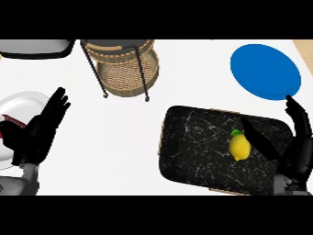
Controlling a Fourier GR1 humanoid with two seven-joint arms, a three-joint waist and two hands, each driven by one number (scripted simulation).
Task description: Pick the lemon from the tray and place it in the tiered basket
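Lemon lies on the tray, long axis running roughly toward and away from me, stem end far. My right hand hangs just right of it, fingers straight and spread wide, thumb reaching toward the fruit, holding nothing, not touching as far as I can tell. Left hand rests open over the plate, well apart, so right is nearer. Basket sits far ahead-left of my right hand.
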